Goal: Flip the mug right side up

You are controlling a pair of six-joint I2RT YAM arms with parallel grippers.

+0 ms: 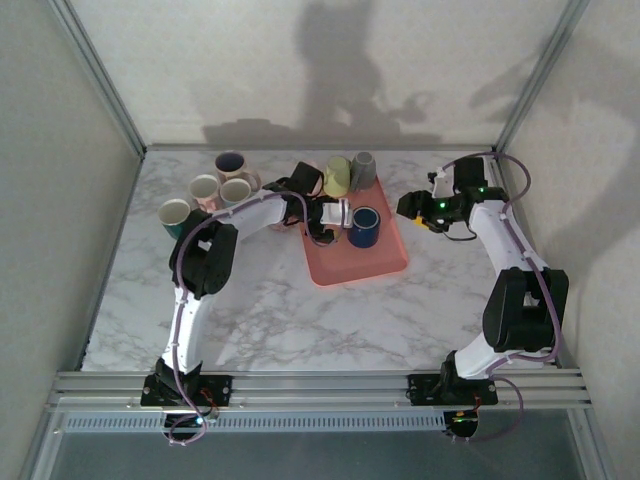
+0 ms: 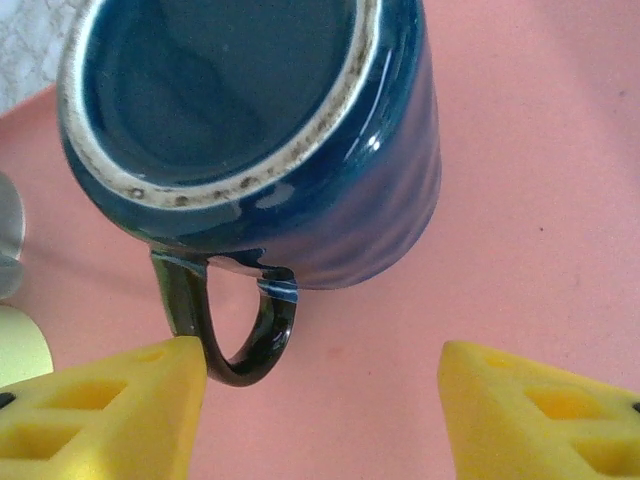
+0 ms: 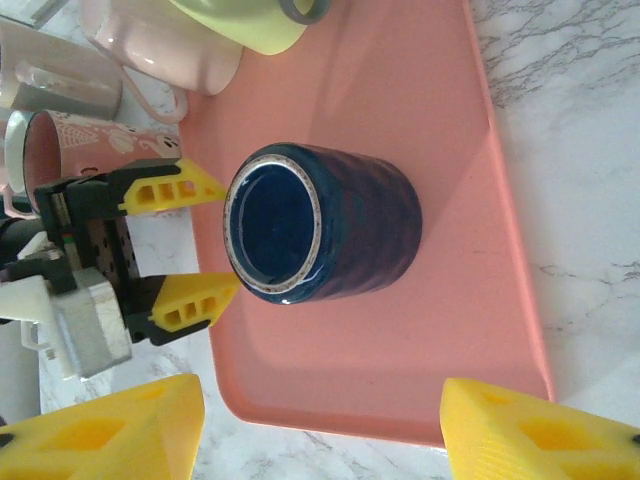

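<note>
top: blue mug (image 1: 364, 227) upside down on pink tray (image 1: 385, 265); left gripper (image 1: 338, 222) at tray's left edge, right gripper (image 1: 412, 212) off its right edge | left wrist: left fingers (image 2: 110, 410) parted, empty — mug handle beside one | right wrist: right fingers (image 3: 540, 430) wide apart — holding nothing

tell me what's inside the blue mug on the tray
The blue mug's inside can't be seen: only its dark glazed outer wall and base show. All of the inner wall is hidden, as the mug is upside down.
</note>
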